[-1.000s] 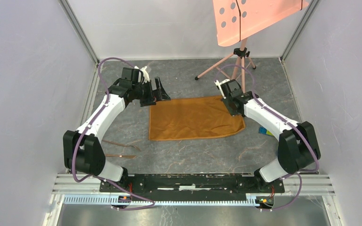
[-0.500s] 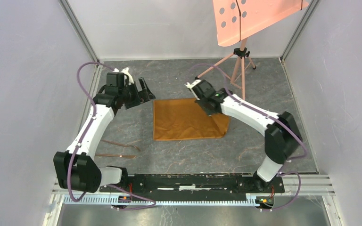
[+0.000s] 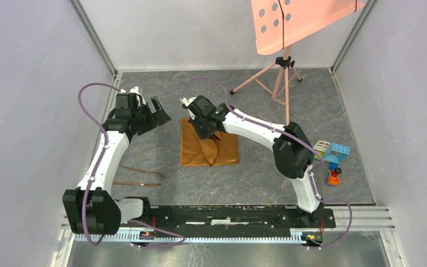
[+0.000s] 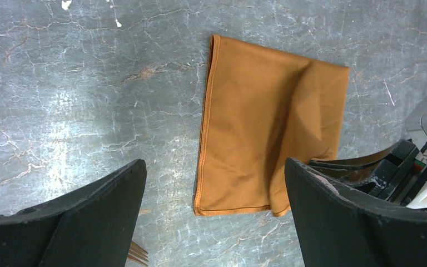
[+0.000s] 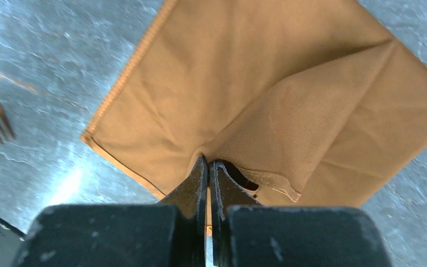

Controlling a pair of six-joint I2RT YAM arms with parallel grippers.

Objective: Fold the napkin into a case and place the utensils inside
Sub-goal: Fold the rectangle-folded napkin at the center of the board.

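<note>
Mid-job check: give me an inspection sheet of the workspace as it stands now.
Surface: grey marbled table, no spills seen.
Job's things: napkin partly folded over, not yet a case; utensils lie on the table to its left, outside it.
Clutter: toy blocks near the right wall, apart from the napkin.
Grippers: left gripper open, above the table left of the napkin, holding nothing; right gripper shut on a raised fold of the napkin.
Cables: purple cable loops off each arm, clear of the cloth.
Surroundings: pink perforated panel on a tripod at the back; plain walls.
</note>
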